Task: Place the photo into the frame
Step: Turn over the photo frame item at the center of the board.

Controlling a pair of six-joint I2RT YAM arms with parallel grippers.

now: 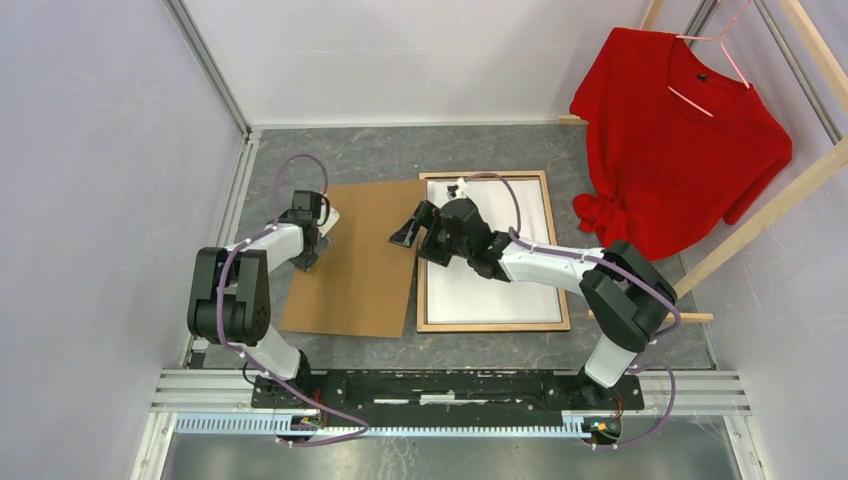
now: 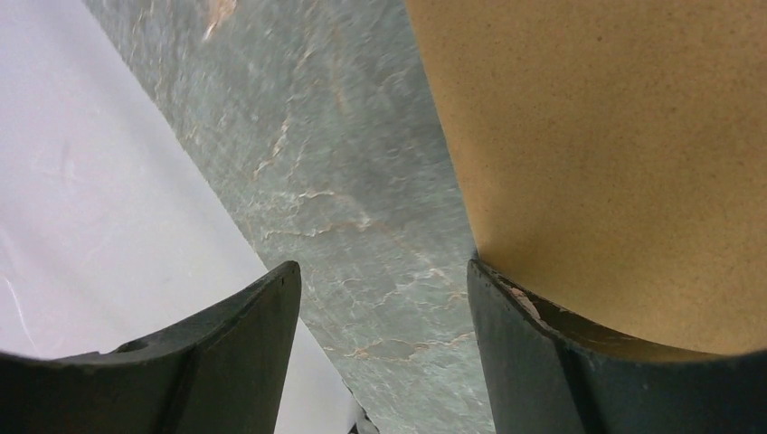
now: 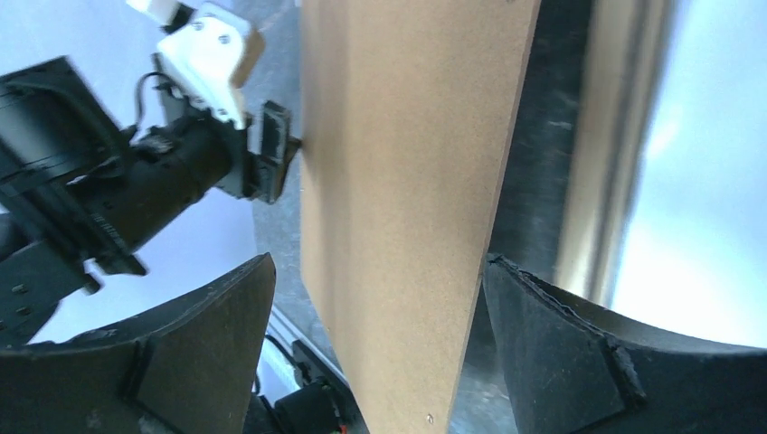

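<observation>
Lying beside brown board point(image 1: 360, 265), wood-rimmed frame point(image 1: 493, 326)

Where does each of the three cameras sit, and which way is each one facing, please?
Top external: fixed above and behind the bases, looking down on the table, backing board and frame; left arm and right arm show whole.
Left wrist: on the left arm, looking down past the open left gripper at the board's edge and table.
Right wrist: on the right arm, looking across the board past the open right gripper; the left arm shows beyond.
Shared: all three see the backing board.
</observation>
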